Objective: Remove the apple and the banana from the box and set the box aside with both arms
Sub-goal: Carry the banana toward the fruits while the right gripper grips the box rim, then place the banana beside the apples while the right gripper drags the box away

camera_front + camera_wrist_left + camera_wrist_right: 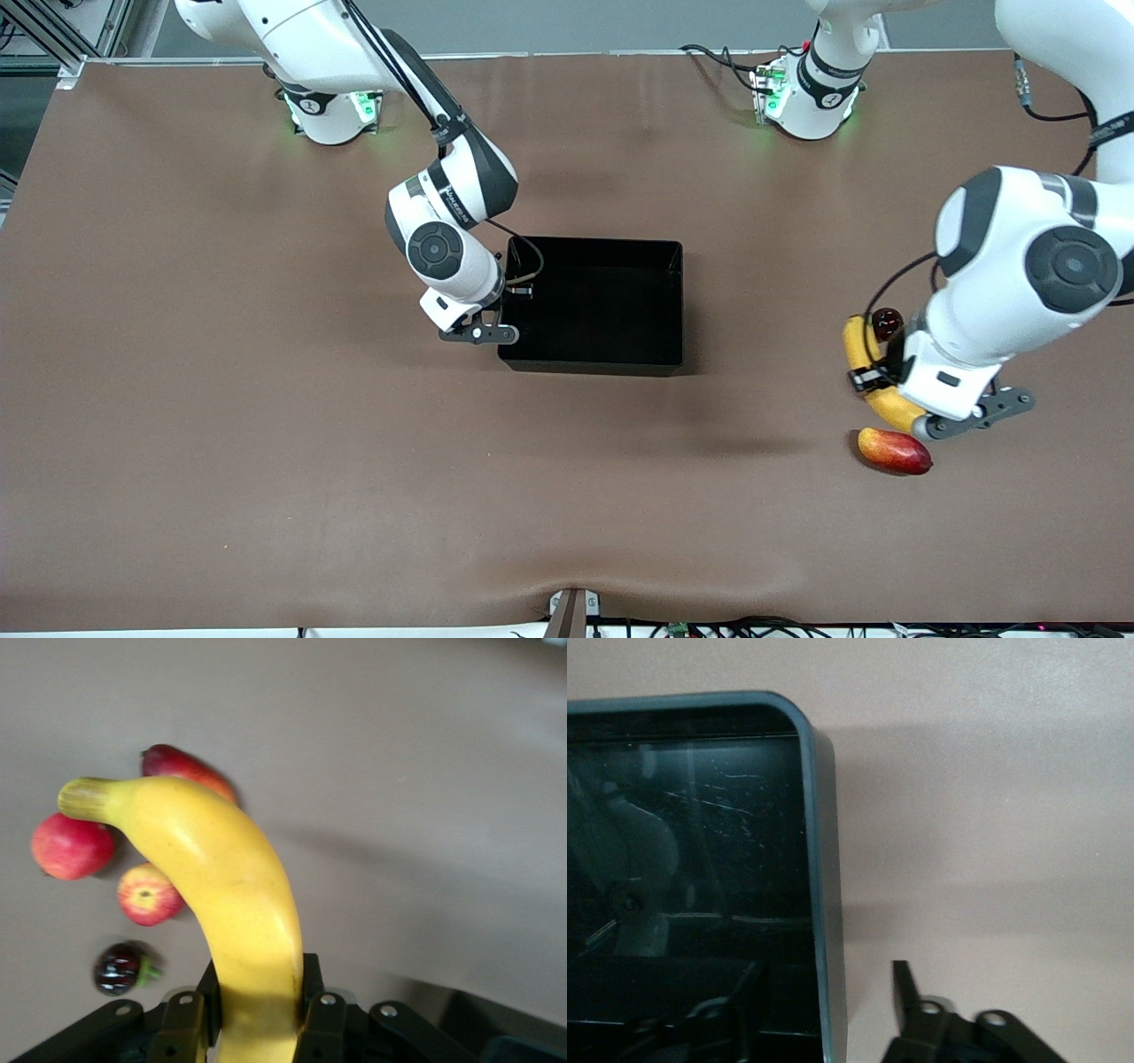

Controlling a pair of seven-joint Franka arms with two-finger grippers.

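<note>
— Two jobs at once, it seems. Where is the banana?
— Pinched in the left gripper, jaws pressed against its sides, up over the desk at the left arm's end, above the other fruit. The apple already lies there on the desk, beside a mango and a small dark fruit.
— And the box?
— Mid-desk, and it looks empty. The right gripper sits at the wall toward the right arm's end, jaws spread, one finger inside and one outside the rim, not yet pinching it.
— So which step is in hand?
— Unloading is nearly done, I'd say; the banana only needs lowering and letting go clear of the apple. Meanwhile the right jaws must clamp the box's wall, and the right arm shift it alone.
</note>
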